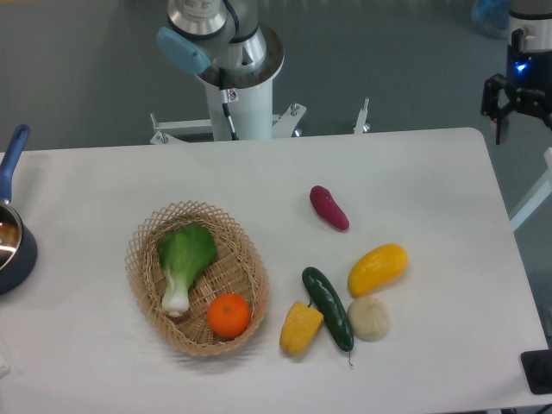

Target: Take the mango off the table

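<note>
The mango (378,268) is a glossy yellow-orange oval lying on the white table (414,172), right of centre towards the front. It lies apart from the things around it. My gripper (523,121) hangs at the far top right, above and beyond the table's back right corner and far from the mango. Its jaws stand apart and hold nothing. The left finger (498,121) shows, and the right one is cut off by the frame edge.
A pale round bun (368,318), a green cucumber (328,308) and a blocky yellow corn piece (300,329) lie just in front of the mango. A purple sweet potato (329,208) lies behind it. A wicker basket (142,285) holds a bok choy and an orange. A blue pan (12,233) sits at the left edge.
</note>
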